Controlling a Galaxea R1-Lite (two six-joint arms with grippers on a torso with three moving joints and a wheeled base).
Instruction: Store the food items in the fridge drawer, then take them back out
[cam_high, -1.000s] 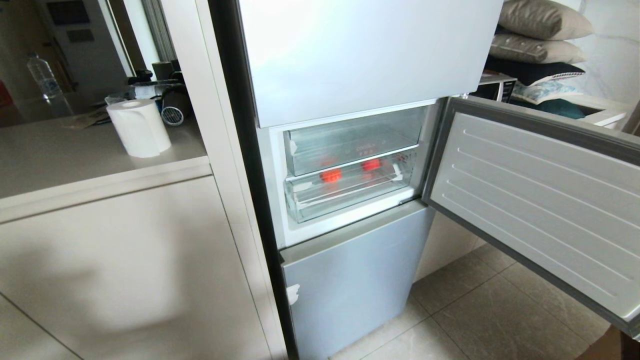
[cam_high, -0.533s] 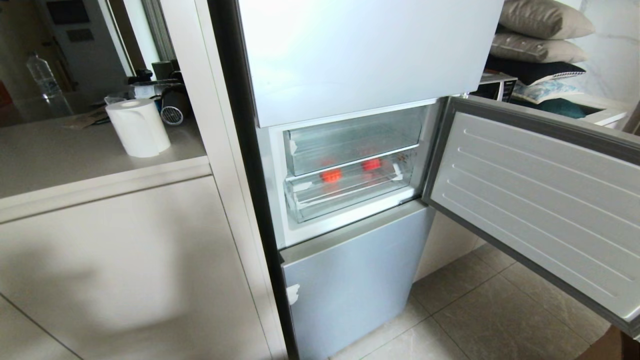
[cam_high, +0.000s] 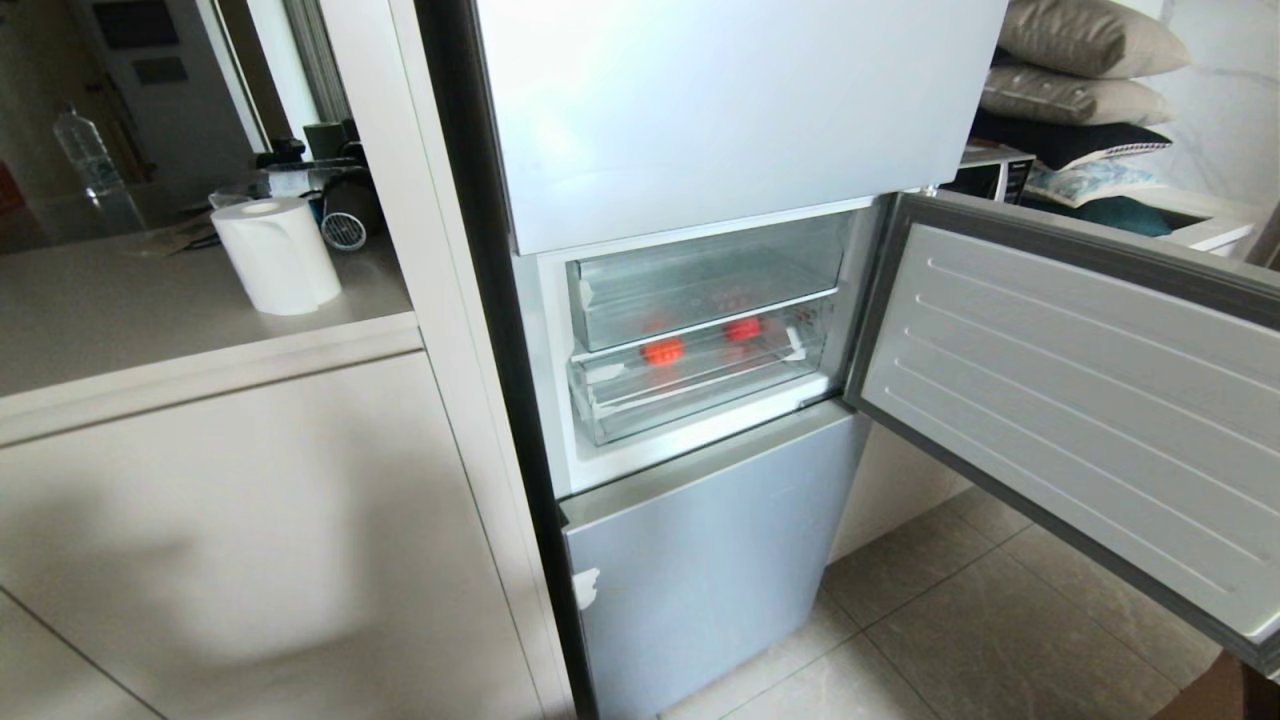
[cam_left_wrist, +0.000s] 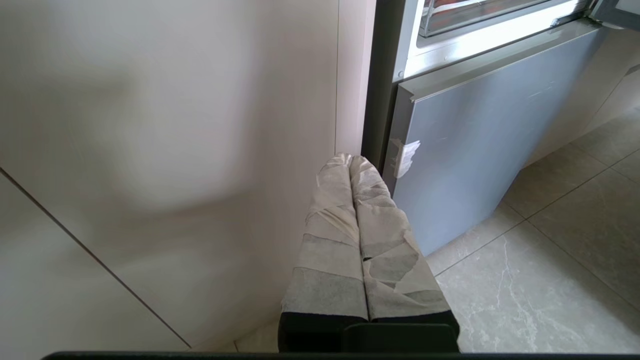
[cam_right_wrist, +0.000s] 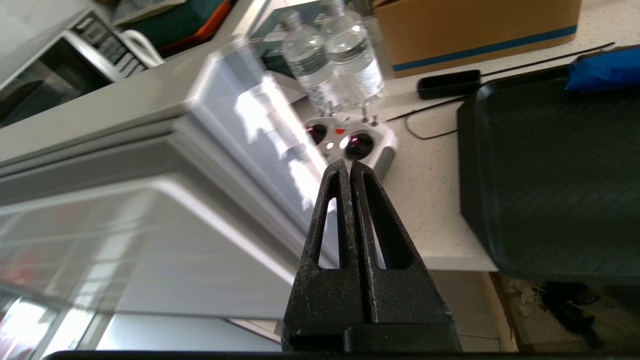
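The fridge drawer is the lower clear bin in the open middle compartment, and it sits pushed in. Through its see-through wall show two red food items. Neither arm is in the head view. My left gripper is shut and empty, its tape-wrapped fingers low beside the cabinet side and the fridge's bottom door. My right gripper is shut and empty too. It hangs by the outer edge of the open fridge door, its tips toward a counter.
The open fridge door swings out to the right over the tiled floor. On the left counter stands a paper roll. The counter beyond the right gripper holds a black tray, a white remote controller, water bottles and a cardboard box.
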